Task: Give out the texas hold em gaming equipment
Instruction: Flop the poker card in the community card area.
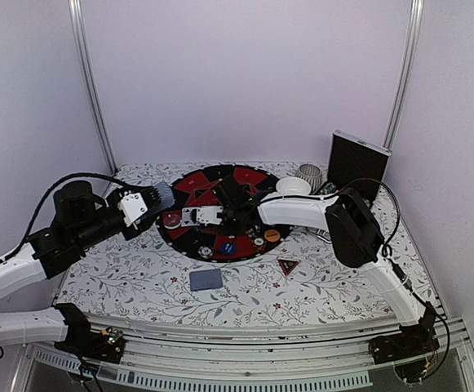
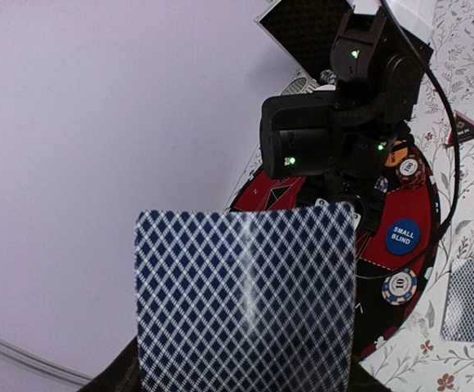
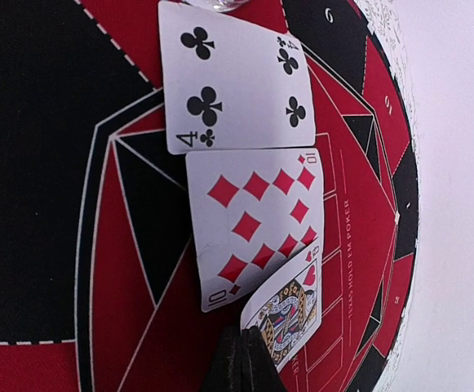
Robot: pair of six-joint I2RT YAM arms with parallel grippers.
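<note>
Right wrist view has the right pincer pressed together, with the near corner of a court card of hearts seemingly nipped between the tips. That card lies just ahead of the tips on the round mat, overlapping the ten of diamonds. The four of clubs sits farther ahead, just beside the ten.

The left pincer grips a blue-backed card by its side edges and holds it upright off the table. Beyond that card, a blue disc marked small blind and a striped chip rest on the mat. To this pincer's right a second face-down card lies on the flowered table.

The cards look light, thin and bendy, and probably slide easily over one another. Lying flat they offer little to grip, so an overhanging corner or edge seems the best hold, with a gentle pinch, since a hard squeeze would likely crease them. The chips look stiff and would be taken across the rim.

The white bowl stands beyond the right pincer at the mat's far edge, and I cannot tell what it holds. The black case stands upright farther to the right, and nothing can be seen inside it
</note>
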